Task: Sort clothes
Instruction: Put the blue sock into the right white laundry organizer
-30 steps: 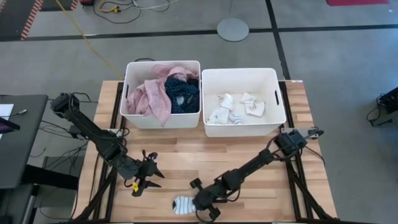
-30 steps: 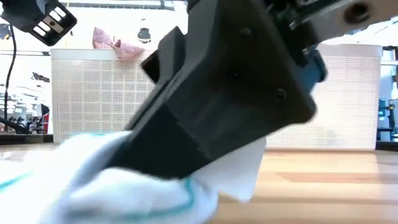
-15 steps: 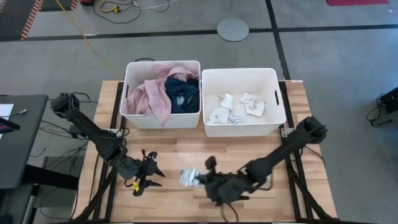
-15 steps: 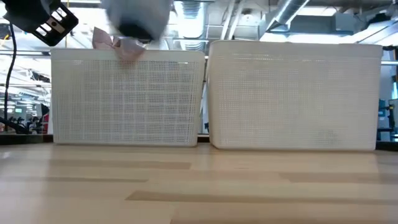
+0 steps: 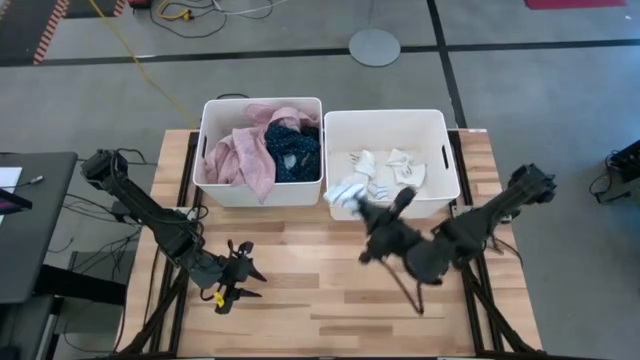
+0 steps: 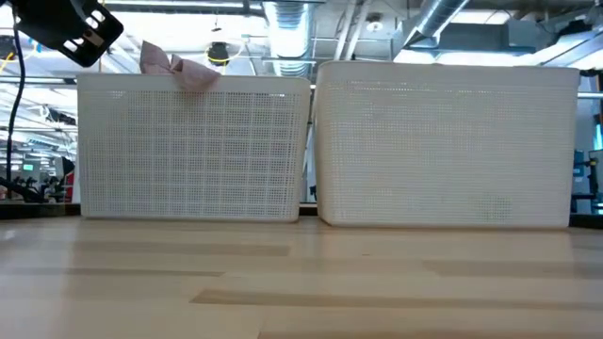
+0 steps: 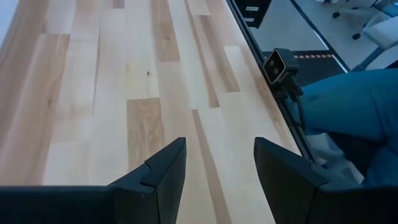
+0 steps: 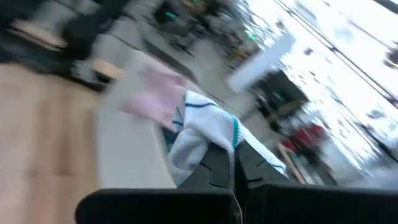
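Observation:
My right gripper [image 5: 358, 205] is shut on a white sock with teal stripes [image 5: 344, 193], held in the air over the near left corner of the right white bin [image 5: 440, 150]. That bin holds several white-grey socks [image 5: 385, 170]. The left white bin [image 5: 208, 150] holds a pink top [image 5: 245, 150] and a navy dotted piece [image 5: 293, 150]; pink cloth hangs over its rim [image 6: 179, 68]. My left gripper [image 5: 252, 283] is open and empty, low over the table's near left part. My right gripper pinches the sock between its two fingers [image 8: 217, 165]. The bunched cloth [image 8: 205, 134] sticks out past the fingertips. The sock is lifted clear of the table and the bin. Which part of the sock it has cannot be told.
The two bins stand side by side along the table's far edge. Bare wooden tabletop [image 5: 300, 300] lies between the bins and the near edge. A small camera [image 7: 275, 65] sits at the table's edge in the left wrist view.
My right gripper has risen from the table's near edge with the sock and swung toward the far edge, up to the right bin's near left corner. The sock, which lay on the table, is now lifted clear.

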